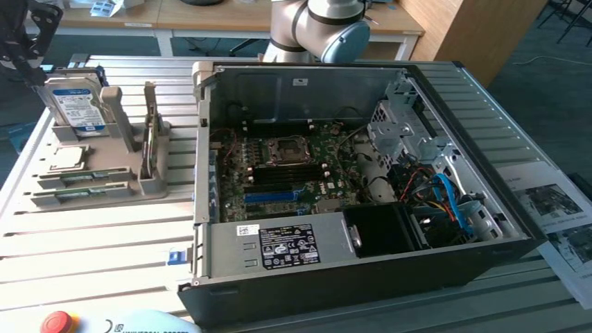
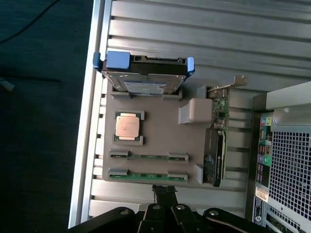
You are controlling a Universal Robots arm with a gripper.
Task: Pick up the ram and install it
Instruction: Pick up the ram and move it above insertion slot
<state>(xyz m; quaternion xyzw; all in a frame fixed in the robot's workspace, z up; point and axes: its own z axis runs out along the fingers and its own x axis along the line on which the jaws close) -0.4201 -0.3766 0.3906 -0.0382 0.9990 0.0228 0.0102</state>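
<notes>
Pincer (image 2: 164, 190) is pressed together with nothing in it. In the exterior view it hangs high over the far-left corner of the bench (image 1: 102, 257), around 11 o'clock from the parts tray (image 1: 120, 186).

Both sticks sit in the tray, standing on their long edges in their own slots with the ends tucked into little clips. The outer ram stick (image 2: 148, 175) runs right along the tray's edge, and in the wrist view the pincer tips line up just beside it. The inner ram stick (image 2: 148, 156) lies between it and the CPU chip (image 2: 129, 126). Nothing sits over either one, so they're open from above.

Around the tray it's tighter:
- The hard drive (image 2: 146, 80) stands upright at the far end, at 12 o'clock.
- The graphics card (image 2: 216, 155) stands on edge along the 3 o'clock side, facing the PC case (image 1: 370, 277).
- The 9 o'clock side is near the bench edge.

There's a bare strip of slatted bench between tray and case.

The case lies on its side with the top open and walls all round. The motherboard (image 1: 277, 173) is exposed, with long dark slots at 6 o'clock from the CPU socket (image 1: 282, 149). Cables (image 1: 444, 198) bunch up at 3 o'clock.
</notes>
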